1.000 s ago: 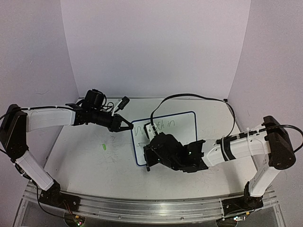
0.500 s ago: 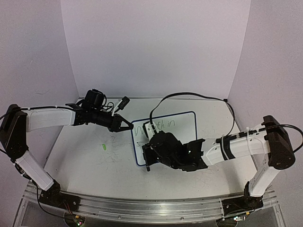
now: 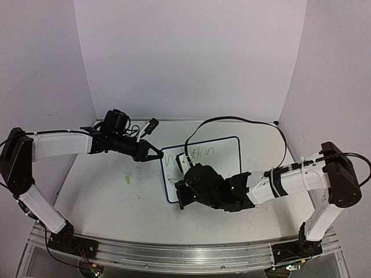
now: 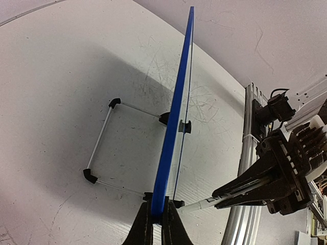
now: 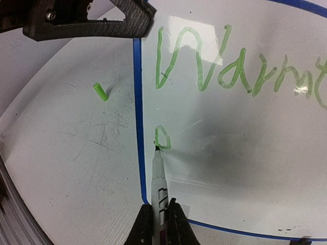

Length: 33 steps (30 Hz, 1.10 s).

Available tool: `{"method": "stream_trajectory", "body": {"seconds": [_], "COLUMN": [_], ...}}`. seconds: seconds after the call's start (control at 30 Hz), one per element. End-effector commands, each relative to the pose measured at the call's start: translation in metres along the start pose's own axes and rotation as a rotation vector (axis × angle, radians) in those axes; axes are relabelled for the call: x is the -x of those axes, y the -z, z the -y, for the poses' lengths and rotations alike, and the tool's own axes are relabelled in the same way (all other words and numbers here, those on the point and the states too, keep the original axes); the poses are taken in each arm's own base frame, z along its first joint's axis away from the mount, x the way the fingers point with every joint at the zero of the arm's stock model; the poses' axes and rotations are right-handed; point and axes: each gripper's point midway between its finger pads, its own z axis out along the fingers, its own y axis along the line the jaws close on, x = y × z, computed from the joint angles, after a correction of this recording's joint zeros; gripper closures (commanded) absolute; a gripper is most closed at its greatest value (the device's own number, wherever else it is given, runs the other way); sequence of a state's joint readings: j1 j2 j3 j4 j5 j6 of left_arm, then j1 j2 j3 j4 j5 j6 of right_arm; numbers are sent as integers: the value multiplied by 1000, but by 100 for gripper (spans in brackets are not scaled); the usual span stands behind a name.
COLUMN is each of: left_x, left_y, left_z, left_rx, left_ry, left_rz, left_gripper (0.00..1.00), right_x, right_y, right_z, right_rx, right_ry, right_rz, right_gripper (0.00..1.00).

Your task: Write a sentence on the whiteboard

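Blue-rimmed whiteboard (image 3: 223, 159) — long axis left-to-right (left edge in left gripper (image 4: 157, 214))

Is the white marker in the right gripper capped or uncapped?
Uncapped: the white marker's bare tip rests on the small blue-rimmed whiteboard, at a green loop.

The whiteboard (image 5: 240, 168) is white with a blue rim, the sentence (image 5: 232, 76) on it green. The white table (image 5: 56, 158) has grey scratches and a small green piece (image 5: 100, 92).
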State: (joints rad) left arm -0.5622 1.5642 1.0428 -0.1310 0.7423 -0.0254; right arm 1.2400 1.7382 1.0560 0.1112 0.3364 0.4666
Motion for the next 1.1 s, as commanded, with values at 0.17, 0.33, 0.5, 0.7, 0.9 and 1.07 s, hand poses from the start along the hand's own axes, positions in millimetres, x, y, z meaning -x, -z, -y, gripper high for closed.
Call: {"method": "stream_trajectory", "body": {"seconds": [0.17,0.33,0.5,0.7,0.9,1.07], "left_x": [14,13,12,12,12,12], "left_y": [9,8,8,7,7,8], "left_z": [-1,-2,-2,-2,-2,-2], "left_rx": [56,56,59,60,60,59], "left_ry": [-88,-86,-85,-87,-88,-89], "left_rz": [45,43,41,41,40,40], "left_gripper": [100,100,100,100,100,100], "right_x": [-18,-7,16,27,28,31], "right_y": [-1,5,20,25,15,14], "right_z": [17,20,10,7,1,4], "right_rx": [-57,-78,-10,9,10,-14], "right_ry": [-14,-18,-12,-12,0,-1], "right_rz": [-39,-8,57,97,97,110], "right_gripper": [100,100,100,100,100,100]}}
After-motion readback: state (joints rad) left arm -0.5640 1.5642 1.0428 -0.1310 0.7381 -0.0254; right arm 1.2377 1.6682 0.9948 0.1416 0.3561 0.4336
